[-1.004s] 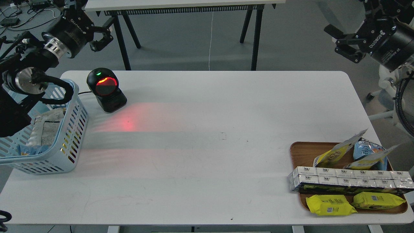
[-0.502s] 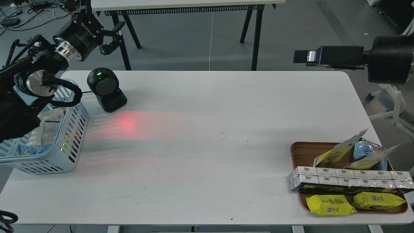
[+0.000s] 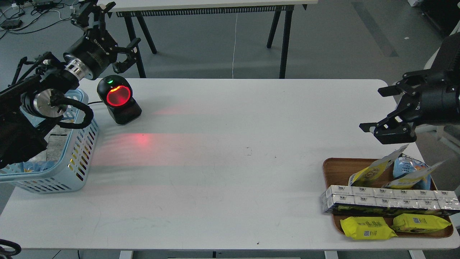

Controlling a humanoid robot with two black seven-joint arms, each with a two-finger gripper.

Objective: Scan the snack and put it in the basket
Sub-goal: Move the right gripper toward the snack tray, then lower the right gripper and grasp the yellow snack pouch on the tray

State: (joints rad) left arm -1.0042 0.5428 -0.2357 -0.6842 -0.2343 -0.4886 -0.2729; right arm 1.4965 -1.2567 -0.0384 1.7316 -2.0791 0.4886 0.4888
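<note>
Two snack pouches, white-topped with yellow lower parts, lean in the brown wooden tray [image 3: 336, 169] at the right: one [image 3: 372, 169] and another [image 3: 413, 177] further right. My right gripper [image 3: 372, 108] is open and empty, hovering just above and behind them. The light blue basket [image 3: 73, 160] stands at the table's left edge with a white-backed pouch [image 3: 54, 145] and other packs inside. My left gripper [image 3: 122, 24] is open and empty, raised behind the basket, above the scanner.
A black barcode scanner [image 3: 118, 100] with a glowing red window stands right of the basket and throws red light on the table [image 3: 230, 118]. The tray also holds a blue pouch [image 3: 405, 164], a row of silver-white boxes [image 3: 388, 201] and two bright-yellow pillow packs [image 3: 366, 227].
My right arm has swung down from the upper right to just above the tray, its gripper open. My left gripper has come down slightly. The scanner window glows red again.
</note>
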